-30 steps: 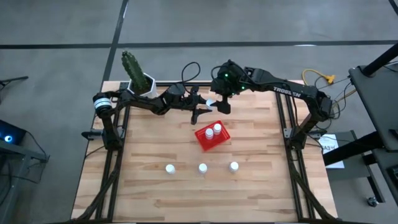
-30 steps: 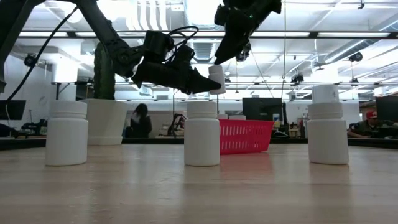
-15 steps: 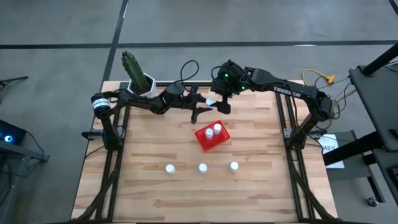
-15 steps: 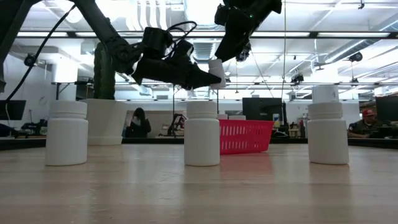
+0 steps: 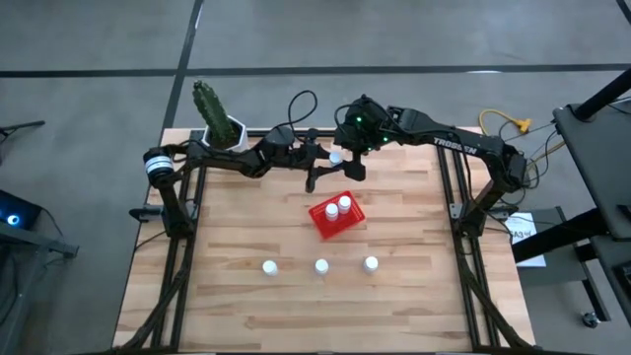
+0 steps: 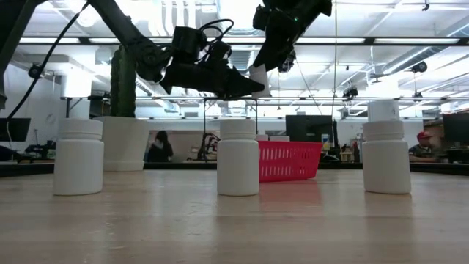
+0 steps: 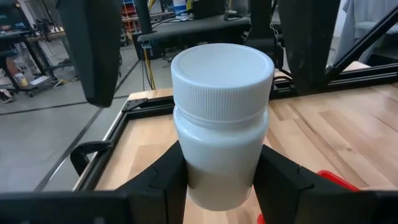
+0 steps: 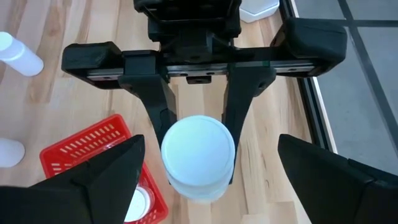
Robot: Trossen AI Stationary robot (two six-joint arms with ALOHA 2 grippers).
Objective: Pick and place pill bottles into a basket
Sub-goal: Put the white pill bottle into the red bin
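The dark left arm reaches right across the far tabletop, its left gripper (image 5: 328, 166) clamping a small white cylindrical pill bottle (image 7: 221, 118). Directly above hangs the right gripper (image 5: 347, 158), fingers (image 8: 99, 180) spread wide.

Matt white plastic bottle (image 7: 221, 118), wood-plank table (image 5: 246, 227)

Wooden table (image 5: 237, 296) bears basket (image 5: 335, 218), three bottles (image 5: 321, 266), pot (image 5: 225, 132).

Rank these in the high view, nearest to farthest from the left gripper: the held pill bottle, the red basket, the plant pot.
From the left gripper:
1. Held pill bottle, between its fingers.
2. Red basket, just below on the table.
3. Plant pot, at the table's far left corner.
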